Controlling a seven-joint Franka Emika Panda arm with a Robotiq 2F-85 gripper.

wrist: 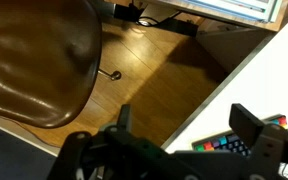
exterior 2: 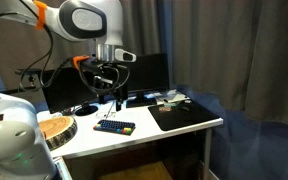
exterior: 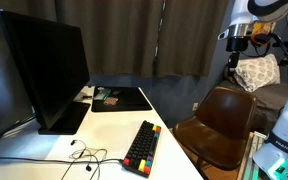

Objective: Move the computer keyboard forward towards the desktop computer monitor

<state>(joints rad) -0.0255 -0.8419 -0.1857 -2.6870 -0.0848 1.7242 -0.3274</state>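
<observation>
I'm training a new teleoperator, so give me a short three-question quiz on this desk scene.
1. True or false: the gripper is shut on the computer keyboard.
2. What stands on the floor beside the table, near the keyboard? A) a brown chair B) a printer C) a bin
3. Besides the keyboard, which flat black thing lies on the table?

Key: 1 false, it hangs open off to the side of the keyboard; 2 A; 3 the black mat.

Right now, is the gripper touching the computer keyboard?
Apart. In an exterior view the gripper hangs high in the air, and a wide empty gap separates it from the computer keyboard, which lies on the desk.
</observation>
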